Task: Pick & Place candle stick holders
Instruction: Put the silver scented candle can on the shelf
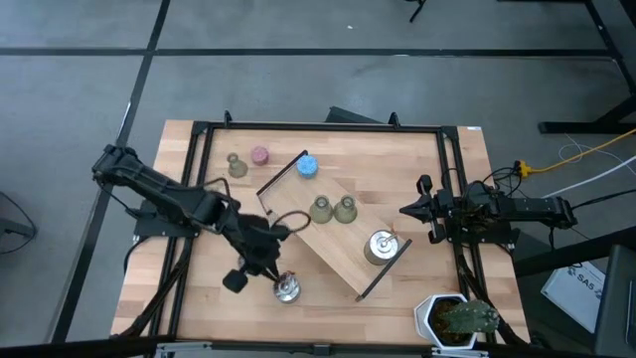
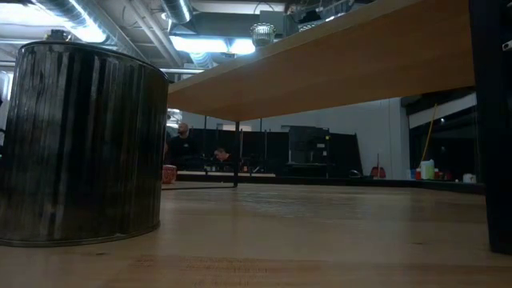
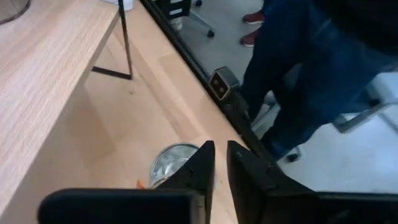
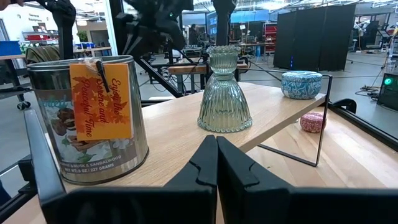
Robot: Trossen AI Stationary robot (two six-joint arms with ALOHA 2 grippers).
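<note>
One shiny silver candle holder [image 1: 287,289] sits on the bench just below the left gripper [image 3: 221,163], jaws nearly closed, empty. Smooth, rigid metal, likely slippery: grip its rim.

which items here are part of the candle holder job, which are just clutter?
Job items:
- three green holders
- two silver holders
- pink holder
- blue holder

Not the job:
- wooden tray under two green holders and one silver
- potted plant at the table corner
</note>
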